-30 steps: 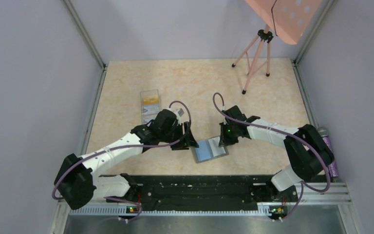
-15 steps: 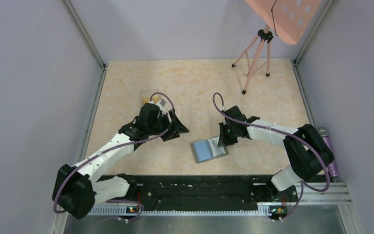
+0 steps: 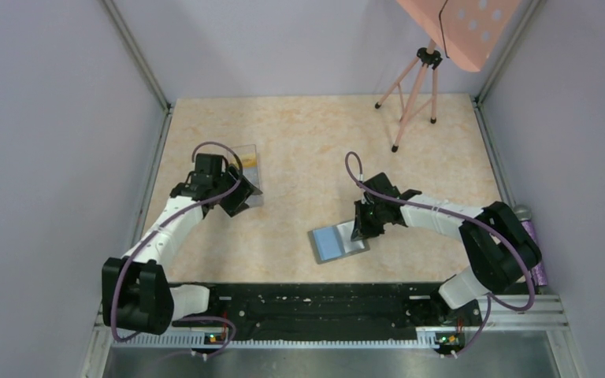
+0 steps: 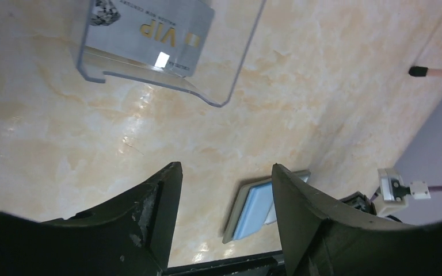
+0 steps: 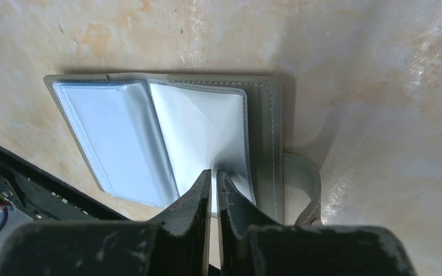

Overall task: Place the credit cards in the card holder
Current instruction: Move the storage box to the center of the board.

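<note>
we see the left gripper (image 4: 225, 168) spread wide and empty near a clear box (image 4: 149, 75) holding a grey credit card (image 4: 149, 23). the right gripper (image 5: 213, 172), nearly closed, meets a clear sleeve of the open card holder (image 5: 121, 132) on the table (image 3: 323, 134).

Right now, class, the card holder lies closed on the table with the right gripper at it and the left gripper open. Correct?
No: the card holder lies open, not closed, as the right wrist view shows. The right gripper is at it and the left gripper is open.
</note>
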